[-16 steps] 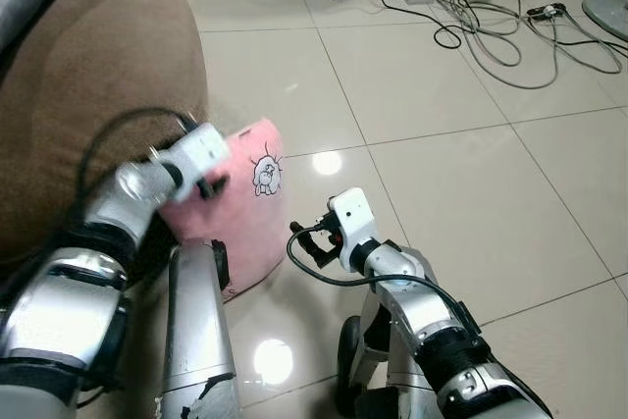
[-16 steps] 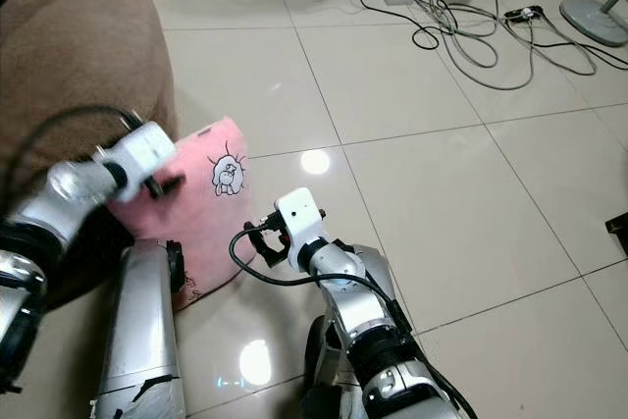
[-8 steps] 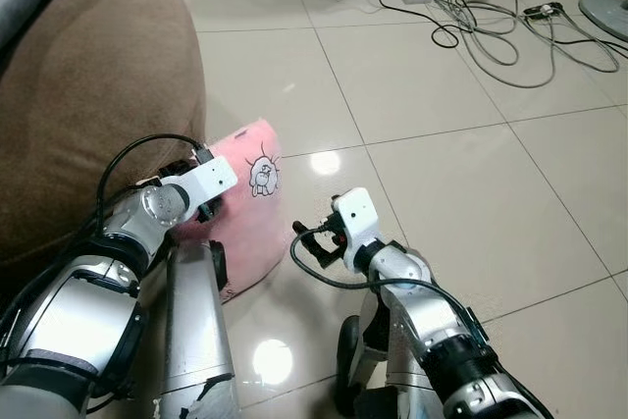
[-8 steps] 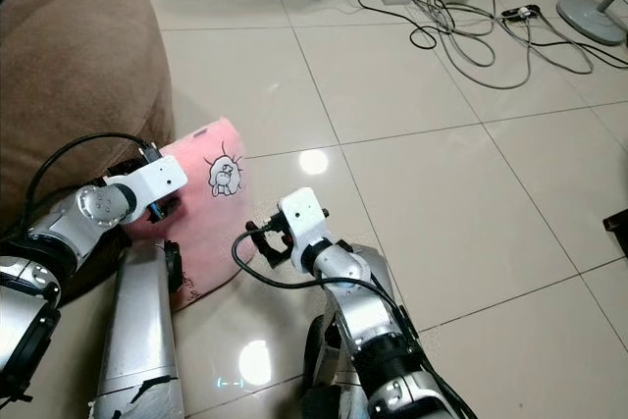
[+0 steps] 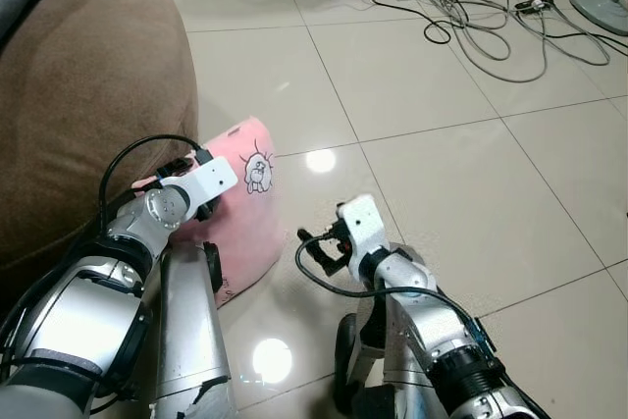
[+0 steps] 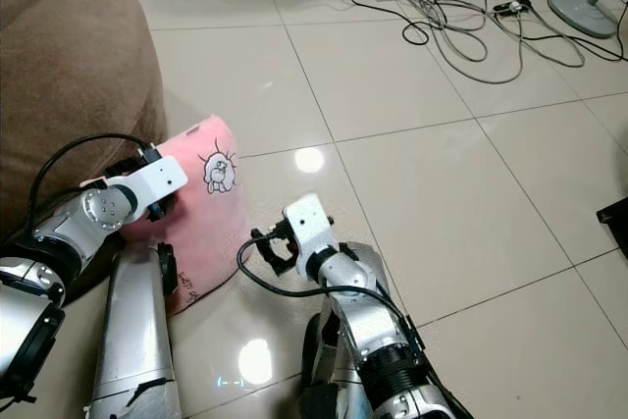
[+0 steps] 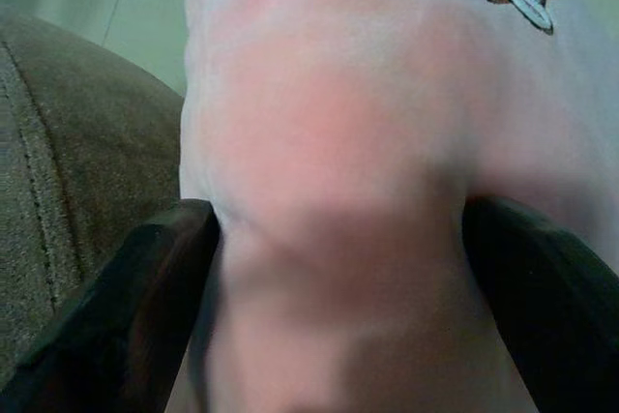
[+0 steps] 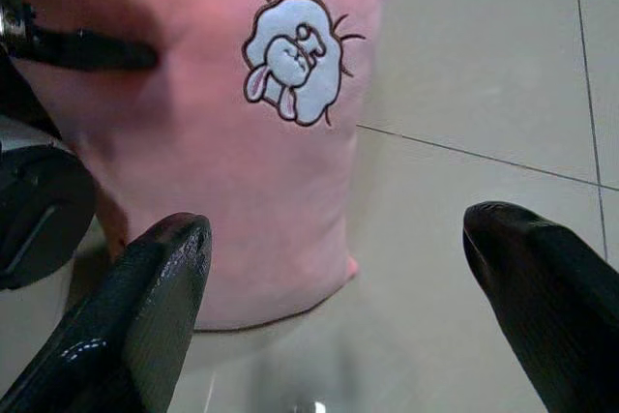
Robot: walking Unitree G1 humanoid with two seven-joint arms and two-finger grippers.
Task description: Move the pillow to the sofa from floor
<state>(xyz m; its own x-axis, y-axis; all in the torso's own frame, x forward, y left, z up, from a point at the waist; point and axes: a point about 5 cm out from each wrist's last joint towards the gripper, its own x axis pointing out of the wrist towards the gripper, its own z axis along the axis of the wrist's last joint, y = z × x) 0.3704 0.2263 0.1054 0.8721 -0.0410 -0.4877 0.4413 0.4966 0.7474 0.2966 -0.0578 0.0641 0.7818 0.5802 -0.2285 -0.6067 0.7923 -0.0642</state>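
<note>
left gripper (image 7: 338, 239) is pinching the pink pillow (image 5: 245, 213) beside the sofa (image 5: 78, 95); right gripper (image 8: 338, 268) is hovering, fingers spread.

The left silver arm bends forward and down, its left pincer (image 7: 329, 239) clamped on soft pink fabric, one black finger (image 7: 126, 307) pressing each side. The right silver arm reaches low ahead, its right pincer (image 8: 338, 287) spread wide, holding nothing.

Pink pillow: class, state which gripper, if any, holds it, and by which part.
The left gripper pinches the pink pillow at its upper edge, beside the brown sofa. The right gripper is open, holding nothing.
</note>
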